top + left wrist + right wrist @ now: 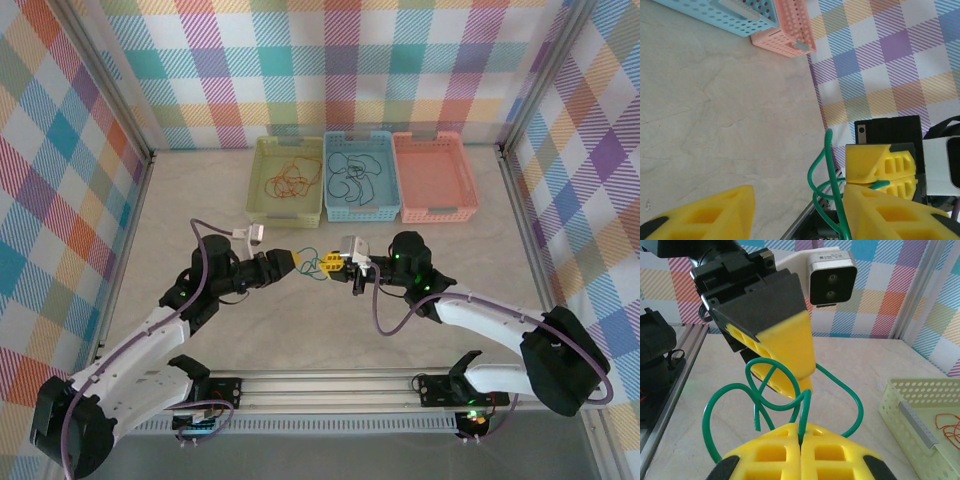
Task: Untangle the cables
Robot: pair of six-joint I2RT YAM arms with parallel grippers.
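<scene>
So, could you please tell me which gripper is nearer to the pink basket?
Right. The right gripper sits toward the near left of the pink basket; the left gripper is farther to the left.

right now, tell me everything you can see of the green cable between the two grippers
The green cable is a thin, smooth, glossy cord, plastic-coated by the look. It sits between the two arms, bent into several loops that cross one another, with one free cut end pointing down. The right gripper is shut on one strand. Another strand runs between the open jaws of the left gripper, close to one side of the gap. Its full length cannot be judged, since the loops overlap.
</scene>
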